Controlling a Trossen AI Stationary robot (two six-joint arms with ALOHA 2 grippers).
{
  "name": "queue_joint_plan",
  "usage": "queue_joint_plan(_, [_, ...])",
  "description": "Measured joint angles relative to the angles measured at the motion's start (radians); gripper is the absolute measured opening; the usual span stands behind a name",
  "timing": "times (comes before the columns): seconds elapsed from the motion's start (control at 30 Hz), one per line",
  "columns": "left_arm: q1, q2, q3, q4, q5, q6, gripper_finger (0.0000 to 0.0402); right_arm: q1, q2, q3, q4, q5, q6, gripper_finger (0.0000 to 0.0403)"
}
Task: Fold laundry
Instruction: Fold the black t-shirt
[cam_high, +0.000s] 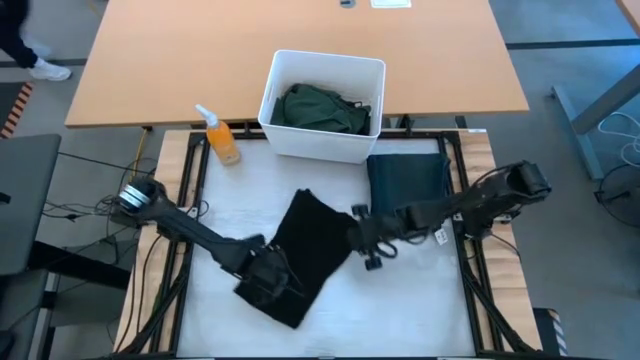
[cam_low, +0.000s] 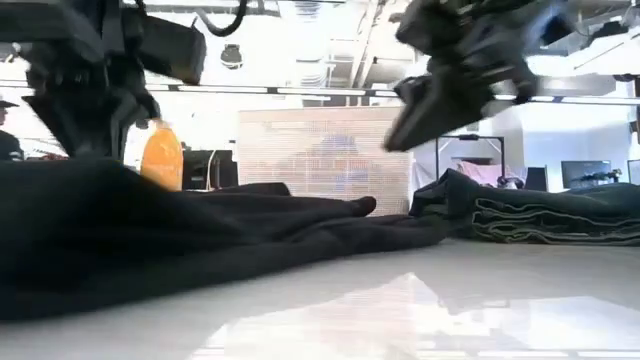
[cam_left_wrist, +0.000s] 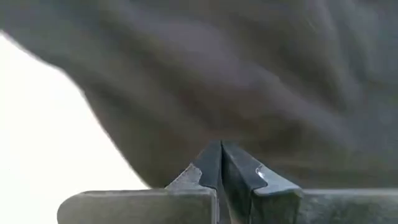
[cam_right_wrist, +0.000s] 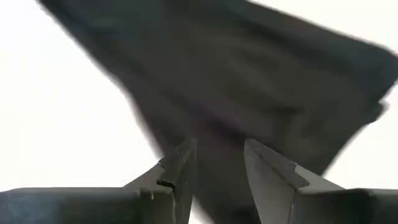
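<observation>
Black garment (cam_high: 305, 255) lies mid-table, limp, light, prob. slips | my L gripper (cam_high: 268, 283) pinched tight on its 7 o'clock hem | R gripper (cam_high: 368, 243) half-open, empty, at 3 o'clock edge | I'd grab corners, not middle.

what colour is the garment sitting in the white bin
Dark green garment, bunched inside the white bin; the high view shows it best.

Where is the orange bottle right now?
From above, the orange bottle stands at the far left of the work surface, just left of the white bin. In the low view it peeks up behind the black cloth.
</observation>
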Motion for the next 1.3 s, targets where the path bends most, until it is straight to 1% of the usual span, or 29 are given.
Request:
queue_joint_plan(0.07, [-0.013, -0.061, -0.001, -0.086, -0.07, -0.076, 0.0, -0.06, 0.019, 0.0, 0.051, -0.006, -0.023, 0.0162])
queue_joint_plan(0.13, [-0.039, -0.116, -0.007, -0.076, -0.154, -0.133, 0.0, -0.115, 0.038, -0.001, 0.075, -0.039, -0.033, 0.0162])
queue_joint_plan(0.2, [-0.072, -0.156, -0.01, -0.053, -0.265, -0.179, 0.0, -0.163, 0.054, -0.001, 0.098, -0.089, -0.028, 0.0162])
queue_joint_plan(0.27, [-0.109, -0.168, -0.021, 0.016, -0.384, -0.203, 0.0, -0.194, 0.067, -0.001, 0.103, -0.114, -0.025, 0.0162])
queue_joint_plan(0.3, [-0.126, -0.167, -0.029, 0.063, -0.427, -0.204, 0.0, -0.205, 0.079, -0.002, 0.106, -0.117, -0.028, 0.0162])
queue_joint_plan(0.43, [-0.173, -0.121, -0.064, 0.238, -0.498, -0.186, 0.0, -0.228, 0.132, -0.014, 0.144, -0.158, -0.03, 0.0162])
queue_joint_plan(0.5, [-0.185, -0.076, -0.084, 0.371, -0.54, -0.167, 0.0, -0.229, 0.162, -0.014, 0.174, -0.162, -0.029, 0.0162])
queue_joint_plan(0.57, [-0.189, -0.02, -0.103, 0.538, -0.518, -0.095, 0.0, -0.228, 0.184, -0.014, 0.192, -0.152, -0.026, 0.0161])
queue_joint_plan(0.63, [-0.188, 0.046, -0.107, 0.642, -0.444, -0.037, 0.0, -0.228, 0.199, -0.014, 0.207, -0.144, -0.022, 0.0155])
queue_joint_plan(0.7, [-0.188, 0.105, -0.108, 0.709, -0.362, -0.012, 0.0, -0.221, 0.199, -0.014, 0.201, -0.141, -0.022, 0.0137])
queue_joint_plan(0.77, [-0.188, 0.144, -0.108, 0.736, -0.294, -0.024, 0.0, -0.215, 0.189, -0.013, 0.192, -0.139, -0.021, 0.0104])
queue_joint_plan(0.87, [-0.187, 0.173, -0.108, 0.725, -0.235, -0.066, 0.0, -0.213, 0.18, -0.013, 0.157, -0.138, -0.019, 0.0036])
queue_joint_plan(0.9, [-0.186, 0.174, -0.108, 0.722, -0.228, -0.067, 0.0, -0.213, 0.175, -0.013, 0.137, -0.138, -0.02, 0.0022])
queue_joint_plan(1.0, [-0.185, 0.171, -0.107, 0.712, -0.225, -0.055, 0.0, -0.213, 0.173, -0.013, 0.113, -0.137, -0.014, 0.0019])
queue_joint_plan(1.1, [-0.185, 0.167, -0.107, 0.689, -0.206, -0.053, 0.0, -0.214, 0.146, -0.013, 0.043, -0.148, -0.01, 0.0017])
queue_joint_plan(1.3, [-0.19, 0.165, -0.105, 0.6, -0.128, -0.118, 0.0, -0.202, 0.034, -0.013, -0.106, -0.157, -0.002, 0.0016])
